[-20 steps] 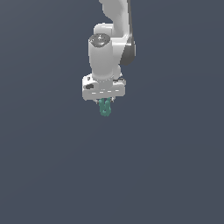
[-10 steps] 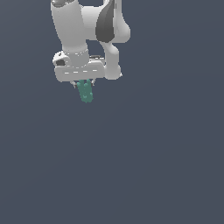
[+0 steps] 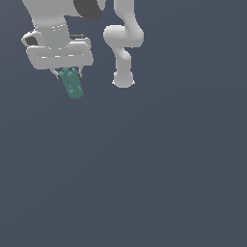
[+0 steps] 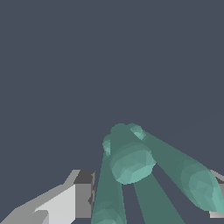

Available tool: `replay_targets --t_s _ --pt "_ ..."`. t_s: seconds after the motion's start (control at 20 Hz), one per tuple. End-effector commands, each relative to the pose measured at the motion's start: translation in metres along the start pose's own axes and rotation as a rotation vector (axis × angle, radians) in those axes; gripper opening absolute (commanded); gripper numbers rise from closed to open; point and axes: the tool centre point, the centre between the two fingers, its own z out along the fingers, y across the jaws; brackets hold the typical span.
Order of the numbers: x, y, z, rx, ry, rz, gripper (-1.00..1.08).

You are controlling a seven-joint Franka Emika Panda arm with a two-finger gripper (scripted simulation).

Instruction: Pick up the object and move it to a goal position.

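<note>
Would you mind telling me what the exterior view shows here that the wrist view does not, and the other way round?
Only the exterior view shows the white robot hand as a whole, the arm's links and its base behind, and the teal-green object hanging below the hand, tilted. Only the wrist view shows the object's lumpy, rounded lobes close up, with both grey fingers beside them. Both show the gripper shut on the object against a plain dark grey background, with no goal marker visible.

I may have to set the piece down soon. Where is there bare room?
Bare floor runs everywhere below the pincer and teal piece, and toward the exterior view's right. Only the top-left corner is crowded, plus the arm's base.
</note>
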Motion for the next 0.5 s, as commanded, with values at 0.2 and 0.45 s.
replay_targets --t_s 0.2,0.45 --pt "-0.008 0.025 -0.024 -0.001 -0.002 -0.002 -1.00" --pt "-0.009 0.030 -0.029 -0.001 -0.002 -0.002 -1.00"
